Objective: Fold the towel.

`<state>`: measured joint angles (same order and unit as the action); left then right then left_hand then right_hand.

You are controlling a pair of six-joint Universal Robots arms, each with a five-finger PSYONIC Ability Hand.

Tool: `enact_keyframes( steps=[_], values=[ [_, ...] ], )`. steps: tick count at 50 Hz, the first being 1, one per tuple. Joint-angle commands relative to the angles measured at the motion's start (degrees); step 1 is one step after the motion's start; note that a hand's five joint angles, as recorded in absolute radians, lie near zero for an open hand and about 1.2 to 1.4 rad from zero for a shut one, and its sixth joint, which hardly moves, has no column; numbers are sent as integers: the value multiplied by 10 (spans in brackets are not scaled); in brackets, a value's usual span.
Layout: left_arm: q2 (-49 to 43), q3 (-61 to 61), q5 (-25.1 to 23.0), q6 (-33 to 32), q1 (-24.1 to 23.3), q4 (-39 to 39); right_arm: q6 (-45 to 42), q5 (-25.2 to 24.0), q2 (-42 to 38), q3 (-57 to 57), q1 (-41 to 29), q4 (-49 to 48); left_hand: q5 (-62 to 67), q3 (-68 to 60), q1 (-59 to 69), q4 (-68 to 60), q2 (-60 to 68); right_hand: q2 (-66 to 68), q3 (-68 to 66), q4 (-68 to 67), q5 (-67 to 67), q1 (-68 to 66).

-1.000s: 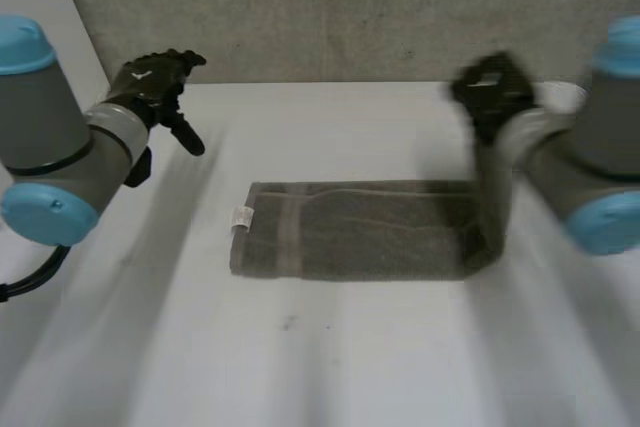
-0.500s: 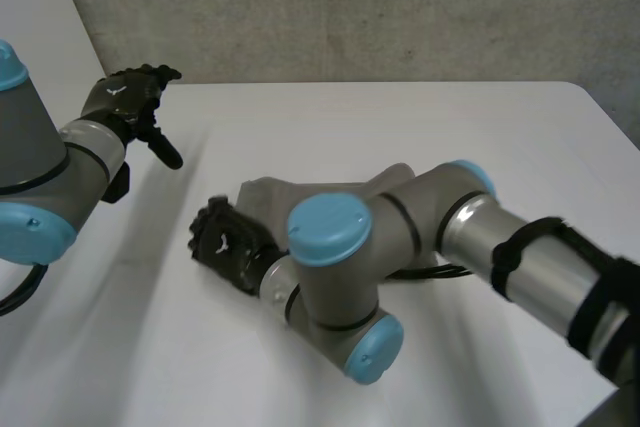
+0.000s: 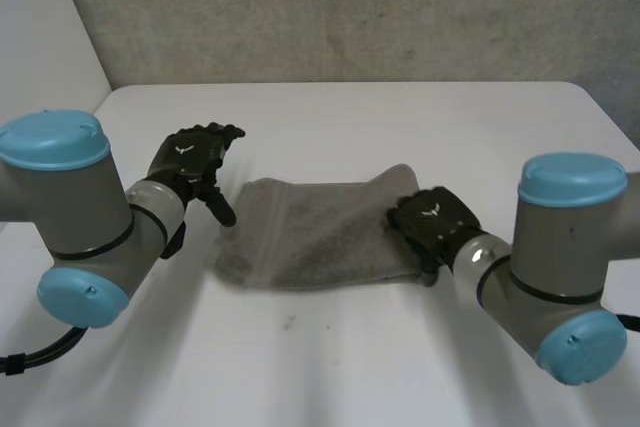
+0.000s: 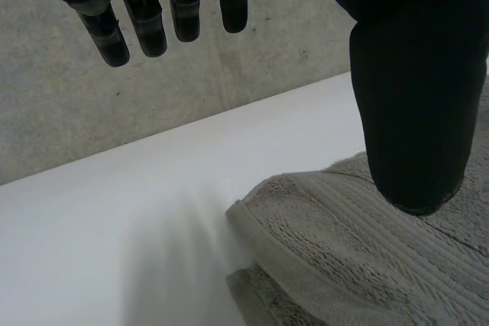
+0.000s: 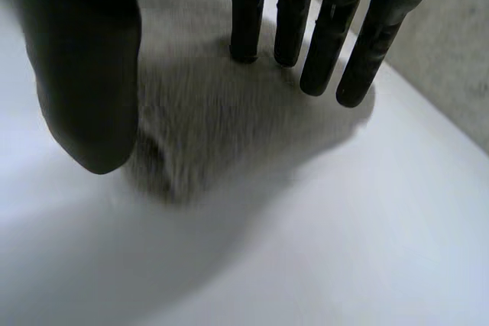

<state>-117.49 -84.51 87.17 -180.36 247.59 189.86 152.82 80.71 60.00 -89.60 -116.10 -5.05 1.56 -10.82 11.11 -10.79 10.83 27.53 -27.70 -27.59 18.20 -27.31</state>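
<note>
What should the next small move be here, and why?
Probably lower the right robot hand onto the rumpled right end of the towel and pinch it: both it and the left robot hand are open, holding nothing, and the towel lies uneven.

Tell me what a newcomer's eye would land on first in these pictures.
The grey towel draws the eye first: it lies rumpled in the middle of the white table, with one layer over another at its left end. The black left hand is at the towel's left end and the black right hand at its right end. Both have straight fingers and grip nothing.
</note>
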Motion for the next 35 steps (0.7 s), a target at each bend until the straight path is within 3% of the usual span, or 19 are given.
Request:
enact_keyframes(
  steps=[1,3,4,8,17,28,31,33,35],
  values=[
    [6,-1,1,1,0,3,-3,-4,-13,-36,19,-73,3,-11,8,-11,11,101,-100,-101,95,-104],
    [8,-1,1,1,0,3,-3,-3,-24,-32,20,-80,3,-11,8,-11,11,280,-279,-280,274,-283],
    [9,-1,2,3,-2,3,-3,-3,-24,-32,20,-80,3,-11,8,-11,11,281,-280,-281,275,-284],
    [14,-1,2,3,-11,3,-2,0,-31,-32,26,-79,3,-11,8,-11,11,524,-522,-523,517,-526],
    [33,-10,1,5,-13,2,-14,8,29,-72,52,-60,0,-7,4,-8,7,525,-523,-524,518,-527],
    [45,-29,1,3,-11,2,-173,1,122,-66,99,-10,-7,-1,-2,-1,1,525,-523,-524,518,-527],
    [46,-25,1,3,-10,2,-172,-3,100,-7,59,-5,-7,-1,-2,-1,1,525,-523,-524,518,-527],
    [48,-22,1,3,-10,3,-169,-30,51,57,-22,-10,-7,-1,-2,-1,1,525,-523,-524,518,-527],
    [48,-19,2,5,-11,3,-169,-48,19,91,-58,-5,-8,1,-4,1,-1,525,-523,-524,518,-527]
  ],
)
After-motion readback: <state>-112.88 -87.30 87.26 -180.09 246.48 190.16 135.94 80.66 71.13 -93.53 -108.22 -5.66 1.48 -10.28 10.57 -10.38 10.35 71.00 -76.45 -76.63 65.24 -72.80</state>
